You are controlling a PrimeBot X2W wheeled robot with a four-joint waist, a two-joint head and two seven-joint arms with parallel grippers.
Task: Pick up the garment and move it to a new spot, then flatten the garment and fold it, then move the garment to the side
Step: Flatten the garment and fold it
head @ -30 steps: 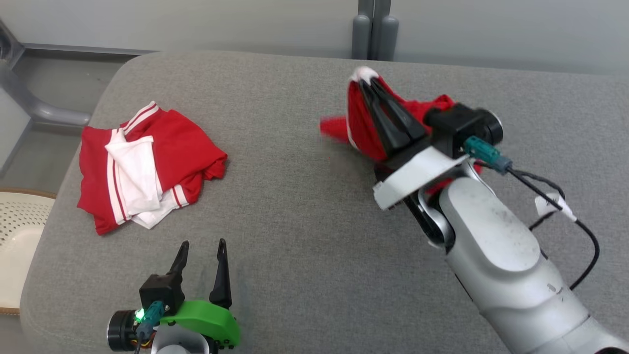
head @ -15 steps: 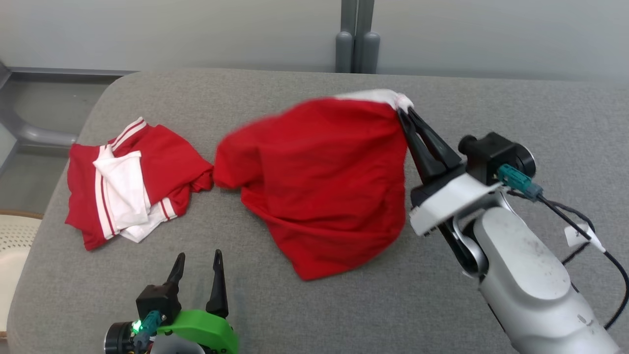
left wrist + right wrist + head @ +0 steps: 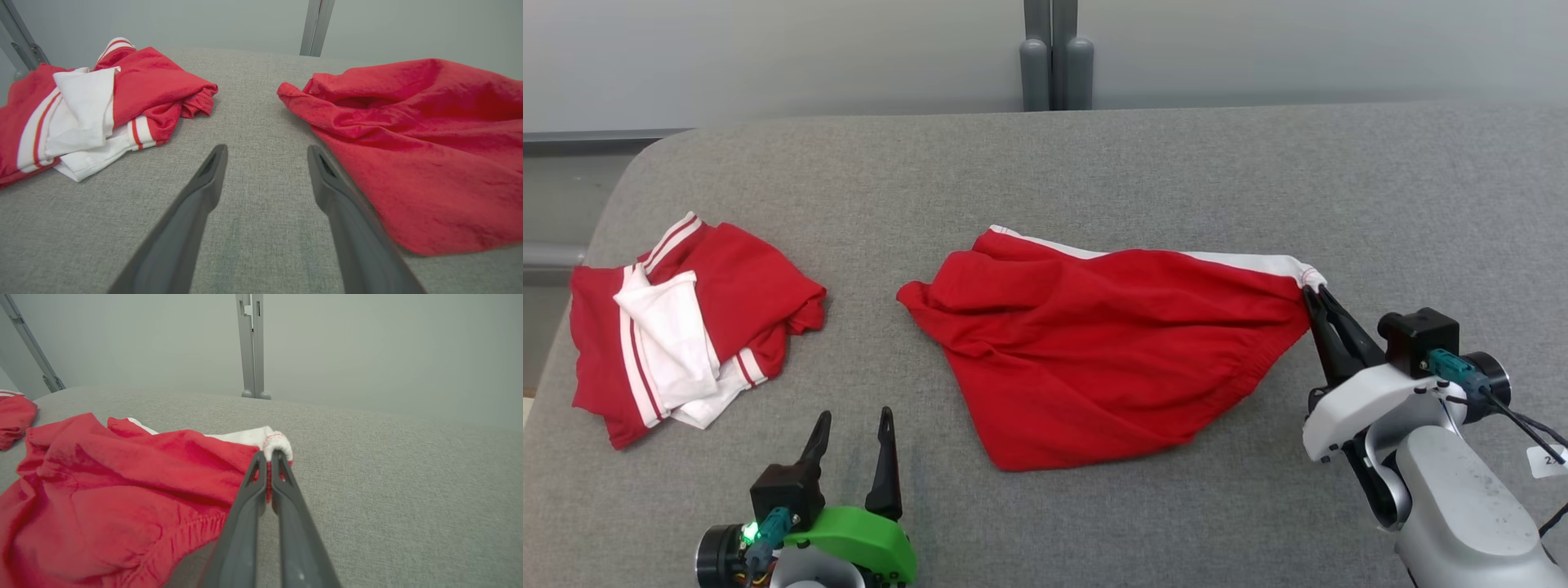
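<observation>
Relocation judged done: red shorts point(image 3: 1111, 359) lying mid grey padded table point(image 3: 1176, 163), half spread, wrinkled. Flattening, folding, setting aside all left.
Right gripper point(image 3: 1312, 287) pinched tight on white waistband corner point(image 3: 1294, 265) toward right edge, held low, forearm point(image 3: 1462, 523) angled in from near right corner.
Left gripper point(image 3: 855, 414) spread wide, empty, at near edge.
Crumpled red-and-white garment point(image 3: 686, 318) by left edge.

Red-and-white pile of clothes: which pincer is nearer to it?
Left. The left pincer, open, sits just beside the red-and-white pile, toward the robot. The right pincer is far across, pinching a corner of the red garment.
</observation>
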